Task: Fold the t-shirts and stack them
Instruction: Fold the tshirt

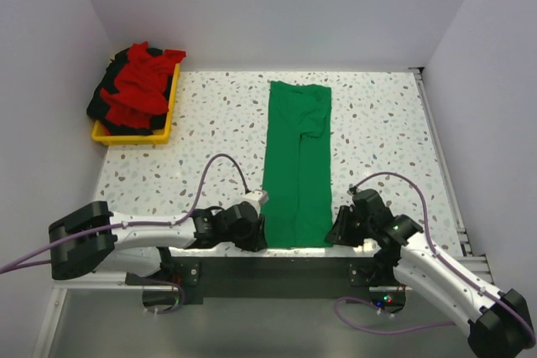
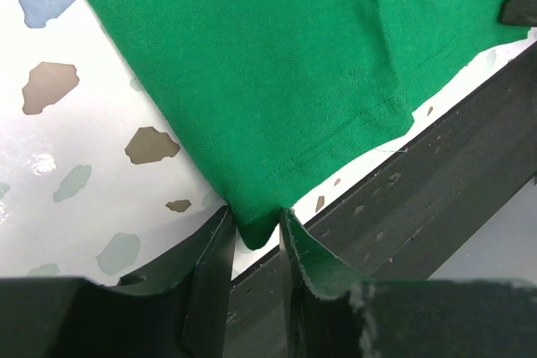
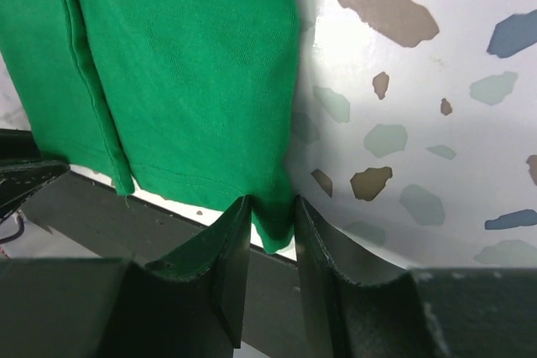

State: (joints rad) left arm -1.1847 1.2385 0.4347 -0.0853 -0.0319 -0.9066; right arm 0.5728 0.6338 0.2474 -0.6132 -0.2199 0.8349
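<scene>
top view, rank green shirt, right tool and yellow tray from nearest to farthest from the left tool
1. Green shirt: its near corner sits between the left tool fingers.
2. Right tool: across the shirt, at its other near corner.
3. Yellow tray: far left corner.

- We see the green t-shirt [image 1: 298, 165] as soft, matt knit cloth with stitched hems.
- We see the table [image 1: 382, 123] as a smooth, glossy speckled surface.
- We see the yellow tray [image 1: 164, 127] as shiny plastic, holding matt red and dark t-shirts [image 1: 134, 90].
- We see matt black fingers [image 2: 214, 262].
</scene>
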